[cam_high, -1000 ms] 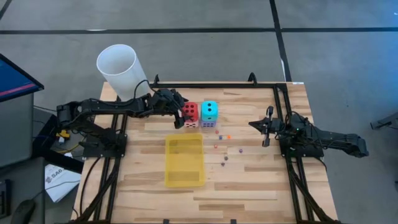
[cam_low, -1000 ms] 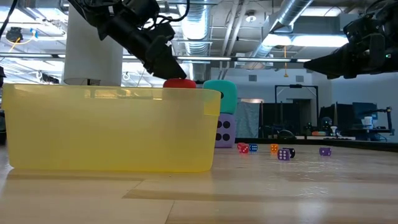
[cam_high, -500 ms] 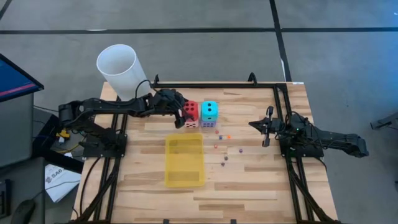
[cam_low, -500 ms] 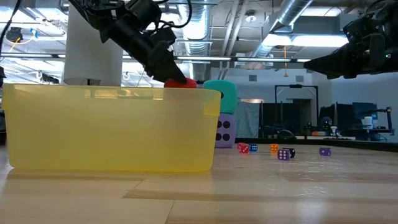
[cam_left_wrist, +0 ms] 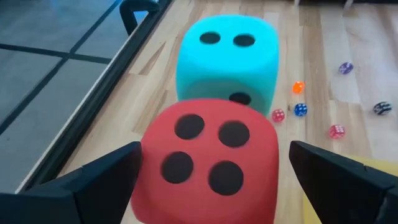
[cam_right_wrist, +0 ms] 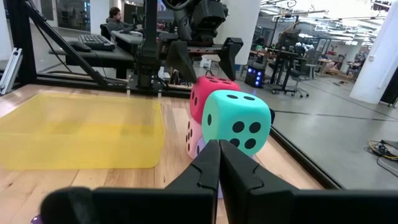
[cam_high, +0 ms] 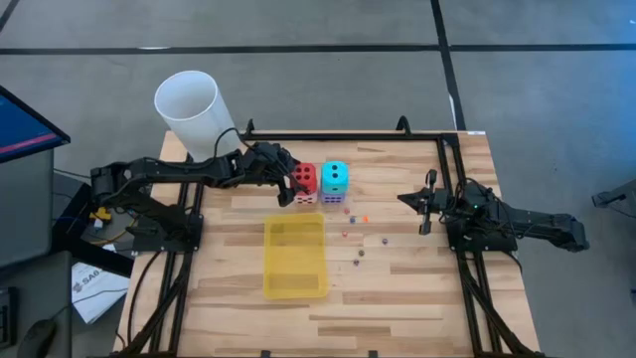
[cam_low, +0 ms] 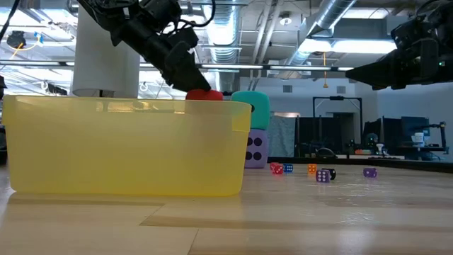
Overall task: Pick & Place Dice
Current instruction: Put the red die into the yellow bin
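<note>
At the far left of the table [cam_high: 397, 288], the left end effector [cam_high: 290, 183] is spread wide around the red die [cam_high: 304, 178], not yet closed on it. The red die is stacked on the pink die [cam_right_wrist: 194, 138], the cyan die [cam_high: 336, 177] on the purple die [cam_low: 255, 148]. The yellow tray [cam_high: 295, 258] is seen empty, so nothing appears placed. Small dice [cam_low: 323, 175] are scattered nearby. The right end effector [cam_high: 424, 204] is pinched shut, idle, well apart.

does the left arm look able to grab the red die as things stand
Probably yes: the left gripper is open, its fingers flank the red die on top of the stack, and nothing sits between them.
</note>
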You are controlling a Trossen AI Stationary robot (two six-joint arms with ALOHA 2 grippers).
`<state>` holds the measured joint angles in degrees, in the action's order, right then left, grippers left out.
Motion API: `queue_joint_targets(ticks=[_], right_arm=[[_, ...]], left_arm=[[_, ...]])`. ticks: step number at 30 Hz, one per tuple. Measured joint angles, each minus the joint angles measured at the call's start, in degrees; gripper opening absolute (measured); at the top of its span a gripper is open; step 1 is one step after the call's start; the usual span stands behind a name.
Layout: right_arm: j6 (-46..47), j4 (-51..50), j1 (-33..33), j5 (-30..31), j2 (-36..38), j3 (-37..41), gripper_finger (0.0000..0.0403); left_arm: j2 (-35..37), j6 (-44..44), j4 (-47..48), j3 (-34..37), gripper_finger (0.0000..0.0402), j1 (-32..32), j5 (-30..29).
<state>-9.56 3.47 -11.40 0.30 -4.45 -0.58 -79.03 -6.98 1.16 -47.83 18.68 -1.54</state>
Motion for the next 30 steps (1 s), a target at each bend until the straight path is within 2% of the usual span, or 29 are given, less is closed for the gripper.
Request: queue_joint_targets(ticks=[30], right_arm=[[0.04, 0.02, -0.02, 0.00, -0.02, 0.00, 0.0003]], left_arm=[[-2.62, -0.12, -0.34, -0.26, 0.0398, 0.26, -0.05]])
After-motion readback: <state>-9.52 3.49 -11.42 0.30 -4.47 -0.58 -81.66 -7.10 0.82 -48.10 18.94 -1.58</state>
